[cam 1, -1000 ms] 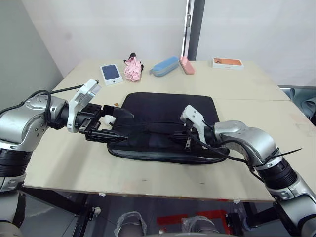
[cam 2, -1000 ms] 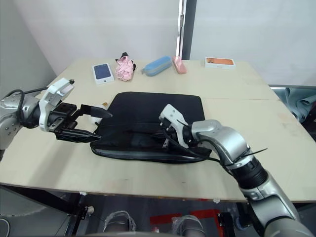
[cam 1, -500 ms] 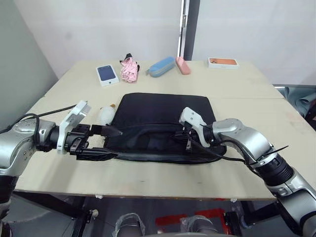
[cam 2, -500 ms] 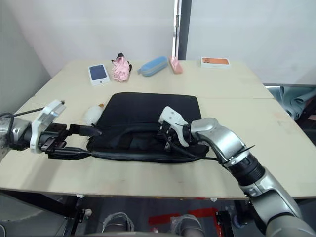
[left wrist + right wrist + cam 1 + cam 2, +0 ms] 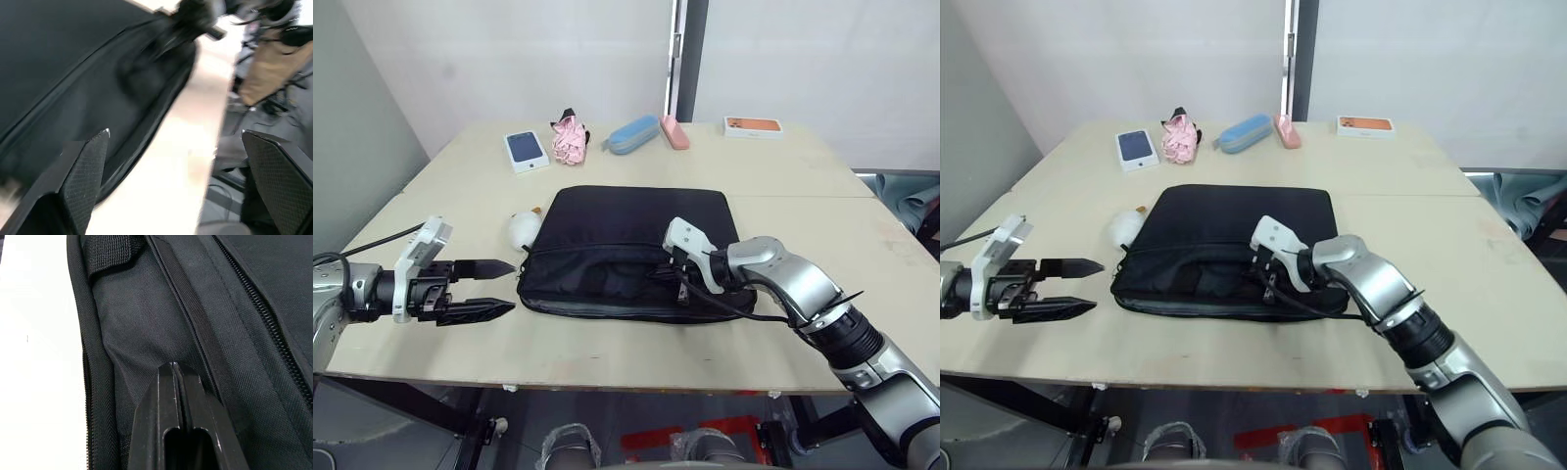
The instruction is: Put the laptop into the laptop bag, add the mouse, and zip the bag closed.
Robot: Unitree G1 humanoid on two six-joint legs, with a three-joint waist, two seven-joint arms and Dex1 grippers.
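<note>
Centrally on the pale wooden surface (image 5: 607, 343) lies the flat black fabric laptop bag (image 5: 631, 250), its zippered long edge toward the robot. On that near part rests the right pincer (image 5: 178, 382), its two black fingers pressed together against the fabric beside a strap, with nothing visibly between them. Off to the bag's left, apart from it, the left pincer (image 5: 494, 287) hovers well above the surface with its fingers spread and empty. A puffy white rounded object (image 5: 522, 228) sits beside the middle of the bag's left edge. Farther back lie a white box with blue top (image 5: 528, 149), a pink bundle (image 5: 571, 137), a blue pouch (image 5: 634, 134) and an orange-topped box (image 5: 753, 126).
</note>
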